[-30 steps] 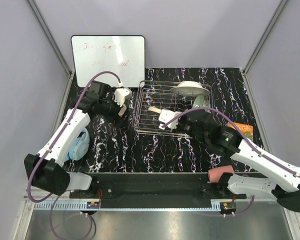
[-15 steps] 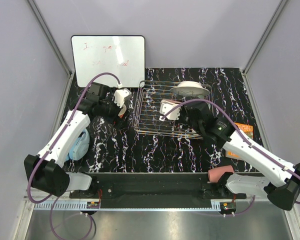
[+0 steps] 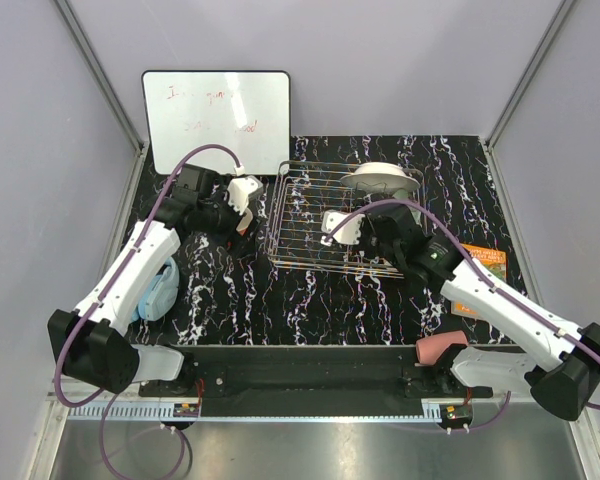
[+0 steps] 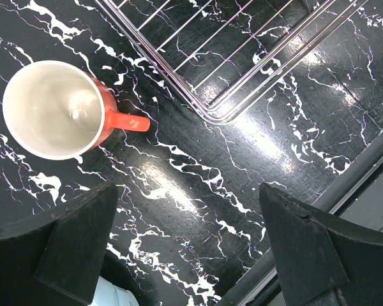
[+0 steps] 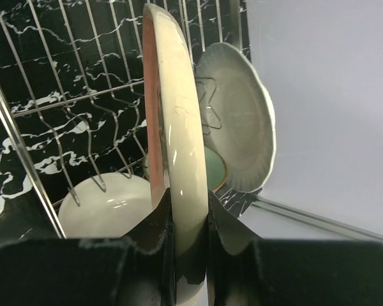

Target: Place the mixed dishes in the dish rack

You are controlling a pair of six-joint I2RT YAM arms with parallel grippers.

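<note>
now gripping the pink-and-cream plate by its lower rim in the right claw, clamped on it, standing on edge over the wire rack. just beyond it, a white fluted plate upright, with a green bowl and a white bowl lower down. hovering with the left claw, fingers wide apart and holding nothing, above the orange mug — upright on the black table, just outside the rack's corner, handle toward it. near the right arm's base — a pink cup.
</note>
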